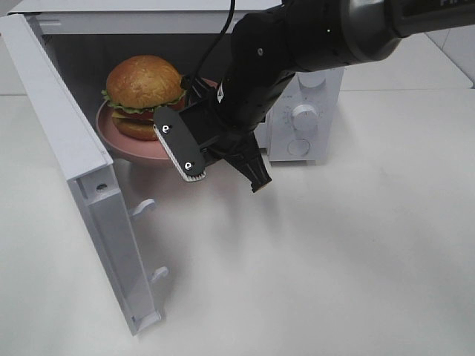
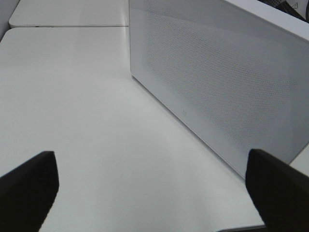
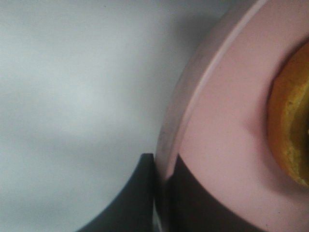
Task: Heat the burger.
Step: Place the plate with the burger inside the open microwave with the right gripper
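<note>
**Exterior high view.** The burger (image 1: 145, 90) sits centred on the pink plate (image 1: 119, 142), at 10 o'clock in the frame, in the mouth of the microwave (image 1: 148, 18). The plate's near edge projects past the cavity threshold. Whether the plate rests on the cavity floor or is carried cannot be told. The right arm (image 1: 312, 37) enters from 2 o'clock, crosses the control panel and overlaps the plate rim at its 4 o'clock. Its fingertips are hidden in this view. The door (image 1: 82, 185) stands open at the plate's 8 o'clock, with its latch hooks (image 1: 145, 206) pointing to the right. The knobs (image 1: 303, 113) lie at 3 o'clock of the cavity, close against the arm.

**Left wrist view.** The left gripper (image 2: 154, 193) is released, its fingers spread wide with nothing between them, above the table. It faces the door's perforated outer panel. This is probably a standby position for pushing the door shut.

**Right wrist view.** The right gripper (image 3: 161, 162) is clenched on the plate rim, one finger outside the rim and one on the inner face. The burger's edge lies near the fingers but apart from them. Holding the rim rather than the bun probably moves the food without crushing it.

**Obstruction.** As judged from these views, the door cannot close until the plate is fully inside and the right arm has left the opening.
</note>
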`<state>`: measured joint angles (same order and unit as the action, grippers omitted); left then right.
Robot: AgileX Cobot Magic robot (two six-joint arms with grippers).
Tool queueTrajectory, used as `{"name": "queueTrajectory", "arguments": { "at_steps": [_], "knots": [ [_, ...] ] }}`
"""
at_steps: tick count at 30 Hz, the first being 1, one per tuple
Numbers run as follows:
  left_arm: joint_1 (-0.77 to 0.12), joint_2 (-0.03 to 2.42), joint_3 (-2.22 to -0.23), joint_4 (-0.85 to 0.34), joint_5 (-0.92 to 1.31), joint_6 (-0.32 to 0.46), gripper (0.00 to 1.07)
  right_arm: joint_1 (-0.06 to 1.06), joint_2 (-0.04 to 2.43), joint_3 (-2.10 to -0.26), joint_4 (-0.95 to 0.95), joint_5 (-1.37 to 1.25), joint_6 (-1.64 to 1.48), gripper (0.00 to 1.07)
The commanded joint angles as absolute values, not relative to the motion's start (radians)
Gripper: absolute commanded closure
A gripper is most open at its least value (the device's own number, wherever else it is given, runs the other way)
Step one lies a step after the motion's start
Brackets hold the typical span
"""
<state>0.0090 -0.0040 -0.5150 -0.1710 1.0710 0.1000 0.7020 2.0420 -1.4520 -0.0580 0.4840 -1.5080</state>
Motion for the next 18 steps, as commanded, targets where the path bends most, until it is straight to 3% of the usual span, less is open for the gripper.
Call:
{"name": "queueTrajectory", "arguments": {
  "at_steps": [1,18],
  "knots": [
    [0.008,-0.022,-0.514,-0.182,1.069,0.101,0.09,0.702,2.061,-1.52,-0.106,0.445,-1.436,1.07],
    [0.008,-0.022,-0.514,-0.182,1.069,0.101,0.09,0.701,2.167,-1.668,-0.201,0.456,-1.318,1.07]
  ]
}}
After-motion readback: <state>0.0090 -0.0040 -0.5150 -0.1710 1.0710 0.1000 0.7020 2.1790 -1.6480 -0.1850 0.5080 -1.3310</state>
